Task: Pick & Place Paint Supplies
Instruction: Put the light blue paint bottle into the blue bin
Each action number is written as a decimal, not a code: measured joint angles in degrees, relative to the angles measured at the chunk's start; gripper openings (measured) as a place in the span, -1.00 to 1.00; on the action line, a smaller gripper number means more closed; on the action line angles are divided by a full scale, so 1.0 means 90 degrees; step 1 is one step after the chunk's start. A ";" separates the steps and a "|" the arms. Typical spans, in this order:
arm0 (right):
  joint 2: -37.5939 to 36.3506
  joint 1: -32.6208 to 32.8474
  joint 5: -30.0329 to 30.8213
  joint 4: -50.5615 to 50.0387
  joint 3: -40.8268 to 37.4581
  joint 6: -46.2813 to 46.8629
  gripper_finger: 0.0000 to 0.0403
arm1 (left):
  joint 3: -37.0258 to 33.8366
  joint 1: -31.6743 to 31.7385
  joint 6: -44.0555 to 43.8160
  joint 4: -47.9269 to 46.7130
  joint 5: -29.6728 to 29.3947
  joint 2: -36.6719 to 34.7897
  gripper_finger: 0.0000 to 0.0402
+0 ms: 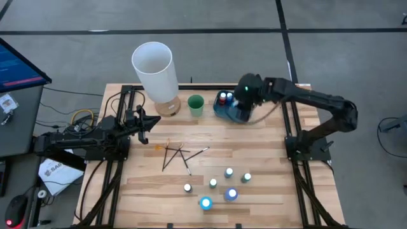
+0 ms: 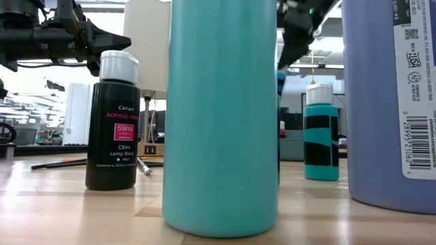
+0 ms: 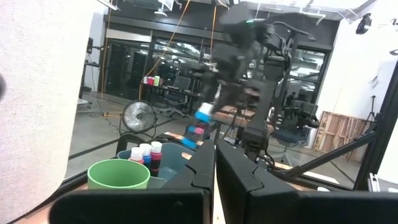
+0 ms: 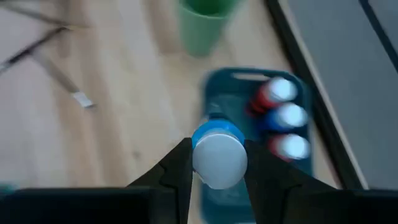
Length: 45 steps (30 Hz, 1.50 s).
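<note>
Right arm reaches across the table's back edge, elbow bent, wrist pointed down over the blue tray (image 1: 224, 112). Right gripper (image 4: 217, 163) pinches a blue bottle (image 4: 217, 152) by its sides just below the round white cap, held above the tray's open part. Three white-capped bottles (image 4: 283, 118) already stand in the tray, red and blue bodies.

Left arm is held raised over the left table edge; left gripper (image 1: 151, 121) has fingers pressed together, holding nothing, near the tall white cylinder (image 1: 154, 69).

Green cup (image 1: 196, 105), smooth plastic, sits between the cylinder and the tray. Thin dark brushes (image 1: 178, 154) lie crossed on the light wood plank tabletop (image 1: 267, 146). Six loose bottles (image 1: 219, 186) cluster at the front, upright, glossy cylinders; a black one (image 2: 114, 122) reads "Lamp Black".
</note>
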 joint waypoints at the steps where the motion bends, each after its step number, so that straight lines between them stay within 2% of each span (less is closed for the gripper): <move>1: 0.0056 -0.0209 -0.0003 -0.0137 0.0002 0.0033 -0.46 | 0.0000 0.0001 0.0000 0.0000 -0.0001 0.0000 -0.99; 7: 0.0689 -0.0952 -0.0003 -0.0992 -0.0015 0.0333 -0.46 | 0.0000 0.0000 0.0000 0.0000 0.0001 0.0001 -0.99; 20: 0.1629 -0.1425 -0.0044 -0.0619 -0.0028 -0.0389 -0.44 | 0.0000 0.0000 0.0000 0.0000 0.0001 0.0000 -0.99; 25: 0.1549 -0.1757 -0.0496 -0.0060 -0.0396 -0.0596 -0.45 | 0.0000 0.0000 0.0000 0.0000 -0.0001 -0.0001 -0.99; 33: 0.1456 -0.2216 -0.0731 0.0541 -0.0816 -0.0713 -0.43 | 0.0000 0.0000 0.0000 0.0000 0.0001 -0.0001 -0.99; 36: 0.1539 -0.2251 -0.0987 0.0714 -0.0824 -0.0767 -0.44 | 0.0000 0.0000 0.0000 0.0001 -0.0001 0.0000 -0.99; 45: 0.1587 -0.2269 -0.1013 0.0774 -0.0824 -0.0880 -0.41 | 0.0000 0.0000 -0.0001 0.0000 0.0000 -0.0001 -0.99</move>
